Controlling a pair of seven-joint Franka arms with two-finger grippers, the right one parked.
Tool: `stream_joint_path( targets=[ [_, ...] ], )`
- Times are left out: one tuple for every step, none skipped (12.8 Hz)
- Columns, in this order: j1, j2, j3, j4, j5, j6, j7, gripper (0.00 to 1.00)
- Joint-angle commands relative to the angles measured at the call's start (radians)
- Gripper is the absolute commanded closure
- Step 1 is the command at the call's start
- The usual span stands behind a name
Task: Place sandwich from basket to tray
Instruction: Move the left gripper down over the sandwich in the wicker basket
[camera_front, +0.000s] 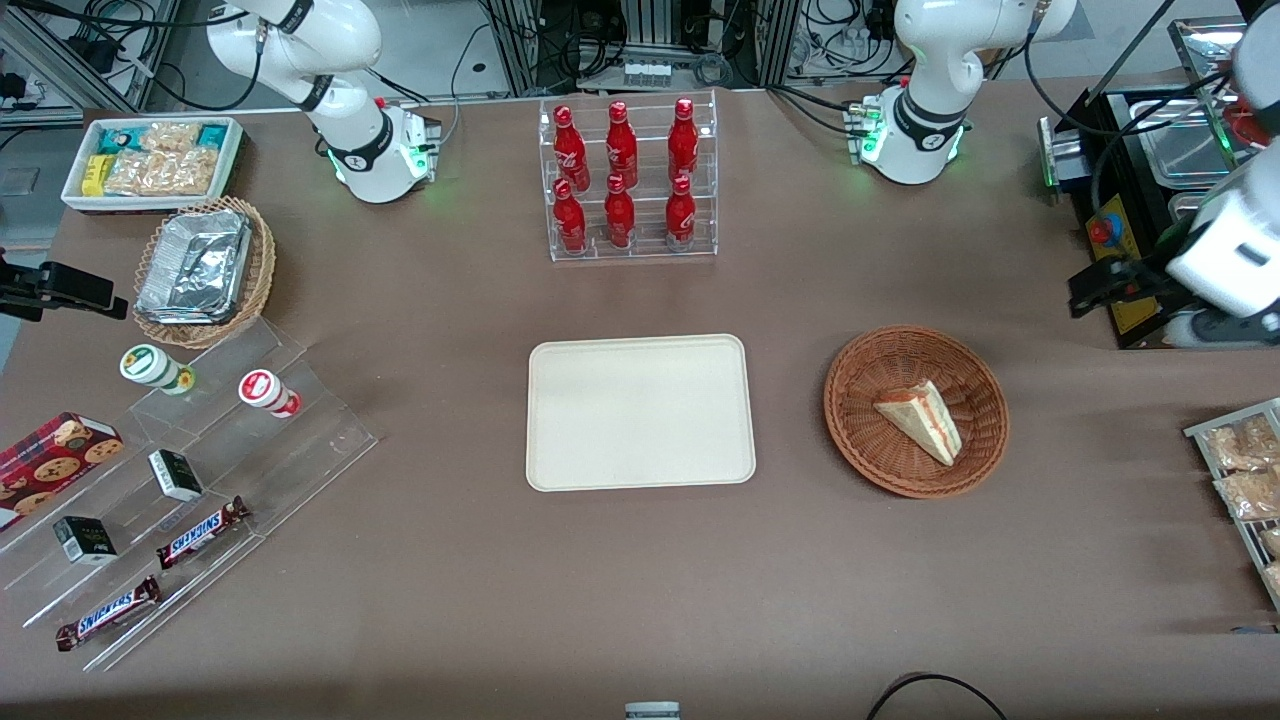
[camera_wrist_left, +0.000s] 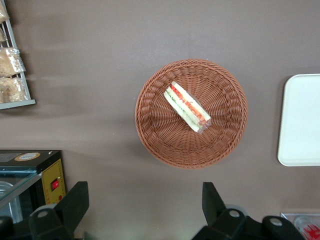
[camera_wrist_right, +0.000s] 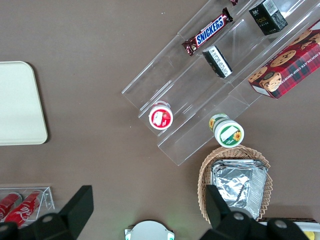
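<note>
Sandwich (camera_front: 923, 421) lies wrapped in the basket (camera_front: 860, 375) beside the tray (camera_front: 640, 470); the gripper (camera_wrist_left: 145, 200), fingers apart, hangs high above — a loose pinch on film could slip.

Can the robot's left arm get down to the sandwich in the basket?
Probably yes. The sandwich lies wrapped in the open basket, nothing on top of it. The end effector hangs above the table beside the basket, fingers open wide.
</note>
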Motion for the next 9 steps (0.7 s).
stream_joint_path(
  targets=[
    [0.005,-0.030,-0.016,-0.129,0.020,0.110,-0.089,0.00],
    [0.005,-0.036,-0.020,-0.193,0.020,0.190,-0.165,0.00],
    [0.005,-0.054,-0.034,-0.273,0.020,0.286,-0.233,0.00],
    [0.005,-0.068,-0.040,-0.355,0.020,0.383,-0.316,0.00],
    [0.005,-0.074,-0.043,-0.421,0.020,0.466,-0.433,0.00],
    [0.005,-0.076,-0.051,-0.477,0.020,0.546,-0.529,0.00],
    [0.005,-0.073,-0.072,-0.529,0.019,0.621,-0.634,0.00],
    [0.005,-0.066,-0.091,-0.561,0.020,0.685,-0.722,0.00],
    [0.005,-0.057,-0.109,-0.583,0.020,0.730,-0.809,0.00]
  ],
)
